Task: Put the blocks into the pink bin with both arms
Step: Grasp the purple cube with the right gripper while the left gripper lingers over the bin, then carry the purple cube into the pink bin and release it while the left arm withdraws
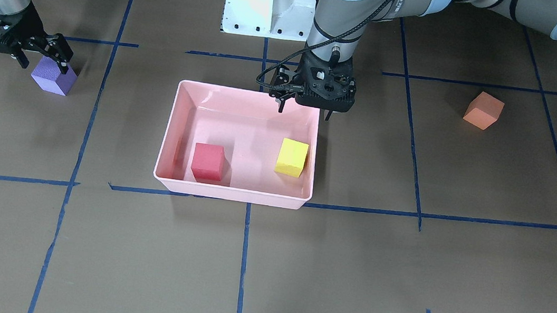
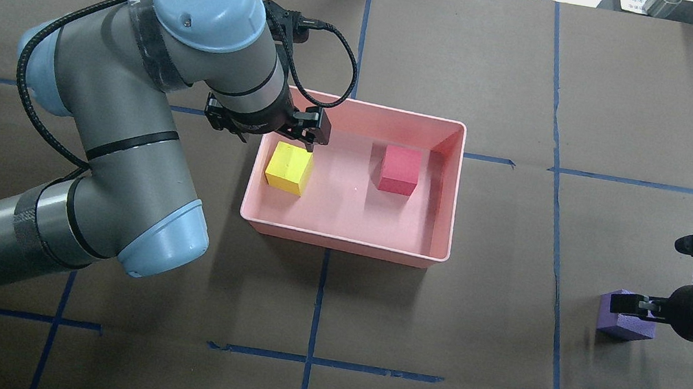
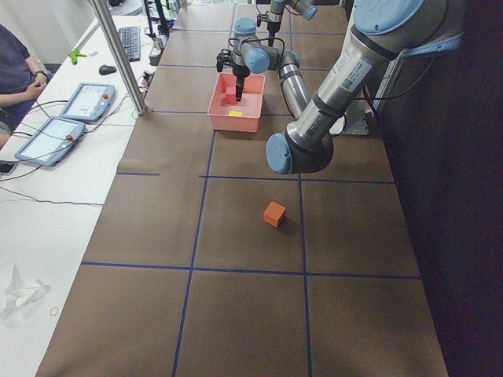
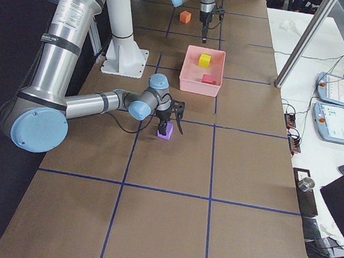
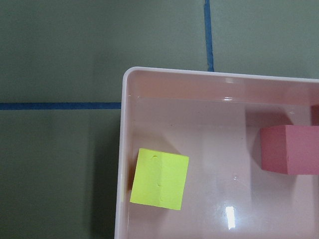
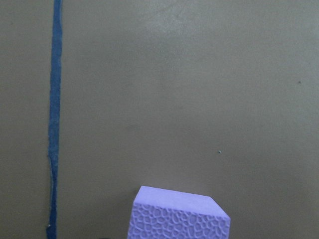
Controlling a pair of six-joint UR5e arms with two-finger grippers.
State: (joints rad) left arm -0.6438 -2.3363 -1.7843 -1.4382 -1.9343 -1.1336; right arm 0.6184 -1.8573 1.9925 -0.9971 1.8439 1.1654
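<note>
The pink bin (image 1: pixel 231 193) (image 2: pixel 339 243) stands mid-table. A red block (image 1: pixel 208 161) (image 2: pixel 400 169) and a yellow-green block (image 1: pixel 291 157) (image 2: pixel 288 168) (image 5: pixel 159 179) lie inside it. My left gripper (image 1: pixel 304 110) (image 2: pixel 269 133) hangs open and empty high over the bin's end, near the yellow-green block. My right gripper (image 1: pixel 41 62) (image 2: pixel 642 305) is open, low over the purple block (image 1: pixel 54 77) (image 2: pixel 626 317) (image 6: pixel 177 214), its fingers on either side of the block's top. The orange block (image 1: pixel 483 111) (image 3: pixel 273 214) lies alone on the left arm's side.
The white base pedestal (image 1: pixel 268 1) stands behind the bin. Blue tape lines (image 1: pixel 244 258) cross the brown table. A side bench with tablets (image 3: pixel 67 118) and a seated person (image 3: pixel 16 71) runs along the table's far edge.
</note>
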